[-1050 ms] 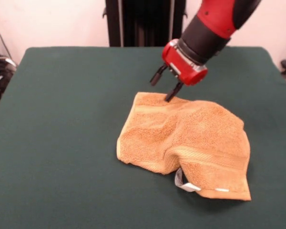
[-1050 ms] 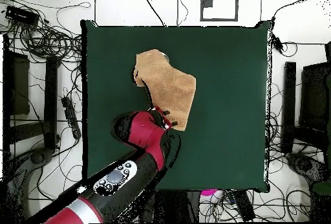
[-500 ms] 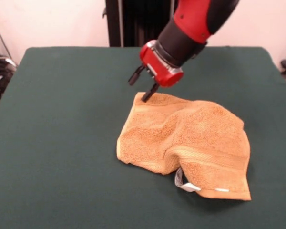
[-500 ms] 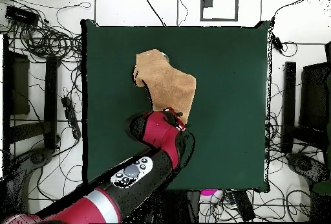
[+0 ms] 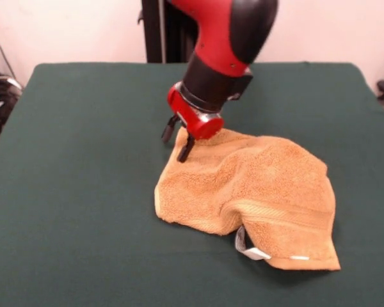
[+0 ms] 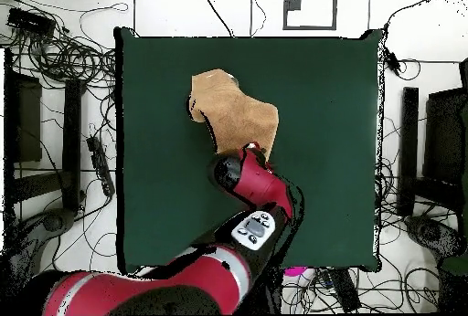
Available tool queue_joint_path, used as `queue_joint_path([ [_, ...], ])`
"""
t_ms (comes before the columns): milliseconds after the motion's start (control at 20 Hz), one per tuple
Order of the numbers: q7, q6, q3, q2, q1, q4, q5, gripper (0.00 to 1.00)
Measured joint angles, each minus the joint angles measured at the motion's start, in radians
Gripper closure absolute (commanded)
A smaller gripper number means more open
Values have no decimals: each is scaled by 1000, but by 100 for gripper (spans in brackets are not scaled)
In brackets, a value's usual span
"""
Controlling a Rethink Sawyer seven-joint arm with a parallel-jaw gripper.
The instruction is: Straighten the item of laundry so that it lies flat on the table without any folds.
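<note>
The item of laundry point(image 5: 256, 185) is an orange-tan towel lying rumpled right of the table's point(image 5: 77, 160) middle, with a raised fold across it and a white tag point(image 5: 246, 248) at its near edge. My gripper point(image 5: 176, 146) is open and tilted at the towel's far left corner. One finger point(image 5: 184, 152) touches the cloth's edge and the other hangs just over the green cloth beside it. In the overhead view the towel point(image 6: 228, 111) lies above the gripper point(image 6: 254, 148), whose red wrist covers the towel's lower corner.
Green table surface stretches wide to the left of the towel point(image 5: 64, 211) and behind it. Tangled cables point(image 6: 55, 52) and dark equipment point(image 6: 448, 139) lie on the floor around the table's edges in the overhead view.
My gripper has travelled leftward along the towel's far edge and come down lower, from the middle of that edge to its left corner. The towel's left edge has shifted slightly.
</note>
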Motion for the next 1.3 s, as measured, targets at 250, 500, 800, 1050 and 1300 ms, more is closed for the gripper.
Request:
queue_joint_path([
  [250, 0, 0, 79, -56, -76, 31, -14, 0],
  [500, 0, 13, 84, -63, -61, 36, -14, 0],
  [800, 0, 241, 37, -62, 32, 21, -40, 0],
  [1050, 0, 531, -38, -51, 115, -18, -114, 0],
  [1300, 0, 674, -109, -3, 155, -79, -153, 0],
])
